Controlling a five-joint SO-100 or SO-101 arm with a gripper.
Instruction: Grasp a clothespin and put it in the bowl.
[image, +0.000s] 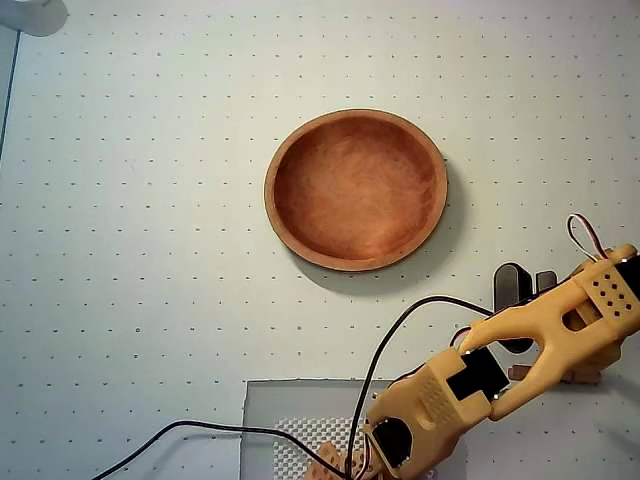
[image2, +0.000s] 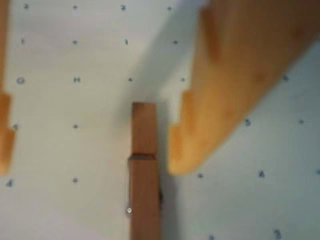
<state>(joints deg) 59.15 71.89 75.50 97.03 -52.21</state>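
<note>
A yellow arm's end effector (image2: 90, 150) is hanging low over a dotted counter (image: 150, 200), its two fingers standing wide apart and gripping nothing, with a single wooden clothespin (image2: 144, 170) lying flat between them in the wrist view. The pin is sitting just beside the right-hand finger (image2: 225, 85) and well clear of the left one, its length running up the frame. In the overhead view only a sliver of what may be the pin is peeking out beneath the arm at the lower right, well apart from the bowl (image: 355, 190), which is sitting empty near the middle of the counter. The count is standing at one clothespin and one bowl. The pin is looking light, stiff and dry, unlikely to slip or break; its narrowness is the main difficulty, since an off-centre close could nudge it aside. Pinching across its two long sides near the metal coil at mid-length would likely be the steadiest hold.
</note>
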